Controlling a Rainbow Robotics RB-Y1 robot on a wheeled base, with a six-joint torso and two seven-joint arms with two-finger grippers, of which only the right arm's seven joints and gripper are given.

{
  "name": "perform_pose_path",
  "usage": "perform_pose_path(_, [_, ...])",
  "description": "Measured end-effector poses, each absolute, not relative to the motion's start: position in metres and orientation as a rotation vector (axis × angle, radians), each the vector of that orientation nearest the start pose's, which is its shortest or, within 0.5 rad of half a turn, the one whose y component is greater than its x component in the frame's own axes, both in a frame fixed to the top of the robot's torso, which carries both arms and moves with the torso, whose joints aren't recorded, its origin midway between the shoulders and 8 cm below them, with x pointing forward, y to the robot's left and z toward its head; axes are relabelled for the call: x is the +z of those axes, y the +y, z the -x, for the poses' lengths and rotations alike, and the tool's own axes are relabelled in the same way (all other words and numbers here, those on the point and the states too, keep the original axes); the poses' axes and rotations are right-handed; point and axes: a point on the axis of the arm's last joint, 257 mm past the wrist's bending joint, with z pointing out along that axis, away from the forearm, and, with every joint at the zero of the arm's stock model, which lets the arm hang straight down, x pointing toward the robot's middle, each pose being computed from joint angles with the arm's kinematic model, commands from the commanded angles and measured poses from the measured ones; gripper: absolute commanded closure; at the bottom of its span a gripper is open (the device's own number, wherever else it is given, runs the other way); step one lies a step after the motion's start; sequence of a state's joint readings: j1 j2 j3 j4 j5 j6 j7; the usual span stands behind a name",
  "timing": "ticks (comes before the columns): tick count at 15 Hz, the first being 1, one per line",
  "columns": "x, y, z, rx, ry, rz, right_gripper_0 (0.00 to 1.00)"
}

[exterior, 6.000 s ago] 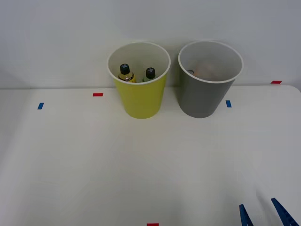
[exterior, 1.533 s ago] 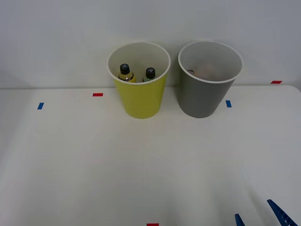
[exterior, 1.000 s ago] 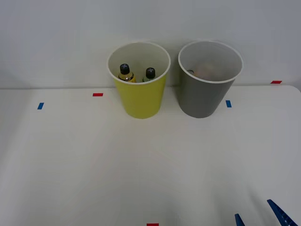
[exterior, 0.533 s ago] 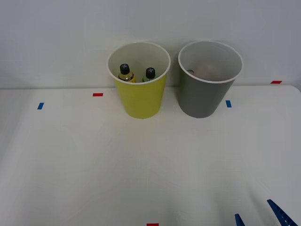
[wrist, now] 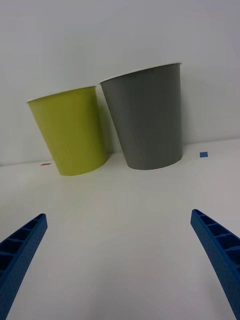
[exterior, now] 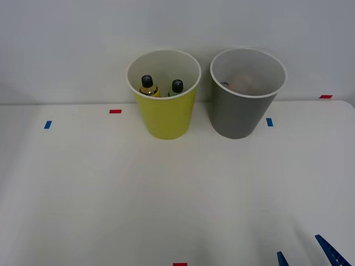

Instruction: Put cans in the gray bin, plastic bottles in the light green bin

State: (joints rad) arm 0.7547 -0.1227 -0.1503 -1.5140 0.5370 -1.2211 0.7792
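Observation:
The light green bin (exterior: 163, 119) stands at the table's back, and the gray bin (exterior: 238, 113) is close on its right. Two plastic bottles with black caps stand upright inside the light green bin, one yellow (exterior: 147, 86) and one greenish (exterior: 176, 87). Inside the gray bin a dim reddish shape (exterior: 244, 83) shows; I cannot tell whether it is a can. My right gripper (exterior: 305, 257) is open and holds nothing, low at the front right, far from both bins. In the right wrist view the gripper (wrist: 117, 215) faces the light green bin (wrist: 70, 132) and the gray bin (wrist: 147, 120) across bare table.
Small red tape marks (exterior: 115, 111) and blue tape marks (exterior: 269, 122) lie on the white table. A white wall rises right behind the bins. The table's right edge runs past a red mark (exterior: 325, 96).
Compared with six seconds ago, my right fingertips have shifted slightly in the front view and stand just as wide apart. Over the last second and a half nothing has moved.

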Motion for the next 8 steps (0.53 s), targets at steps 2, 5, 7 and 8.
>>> perform_pose_path(2, [-0.2769,-0.2544,-0.2209,0.396,1.356,0.140,0.00])
perform_pose_path(5, [-0.2769,-0.2544,-0.2209,0.396,1.356,0.140,0.00])
perform_pose_path(7, [-0.2769,-0.2544,-0.2209,0.396,1.356,0.140,0.00])
perform_pose_path(8, [-0.2769,-0.2544,-0.2209,0.396,1.356,0.140,0.00])
